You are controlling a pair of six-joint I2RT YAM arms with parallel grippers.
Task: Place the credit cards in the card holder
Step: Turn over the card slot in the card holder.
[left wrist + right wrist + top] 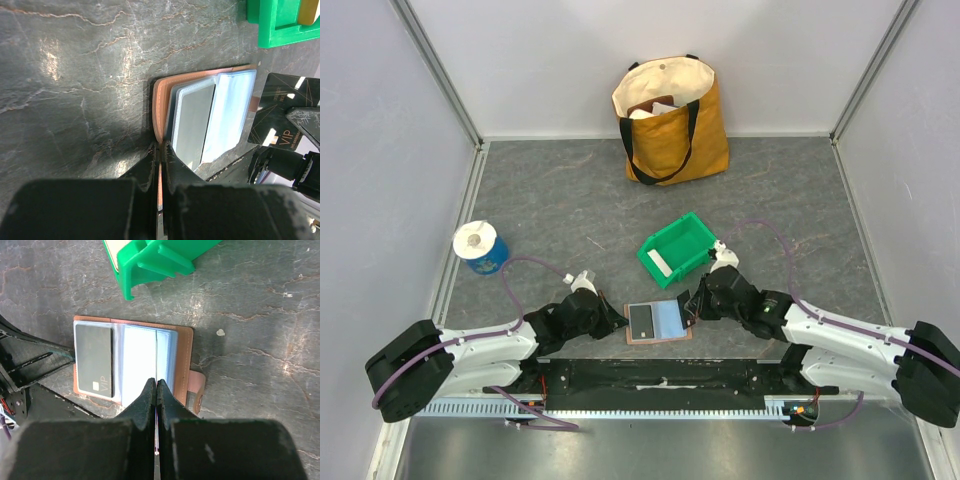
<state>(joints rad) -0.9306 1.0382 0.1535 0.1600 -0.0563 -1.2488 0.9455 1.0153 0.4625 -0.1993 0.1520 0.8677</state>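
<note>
The terracotta card holder (670, 334) lies open on the table in front of the arm bases, blue-grey sleeves up. A dark grey "VIP" card (94, 360) sits in its left sleeve. My left gripper (620, 322) is shut on the holder's brown left cover edge (160, 105), pinning it. My right gripper (692, 303) is shut on a second dark "VIP" card (277, 107). It holds this card on edge over the holder's right side (185, 355); the right wrist view shows only the card's thin edge. A white card (660, 265) lies in the green bin.
The green plastic bin (692, 232) stands just behind the holder, close to the right gripper. A yellow tote bag (672, 118) stands at the back wall. A blue-and-white roll (480, 247) sits at the left. Grey walls close in both sides.
</note>
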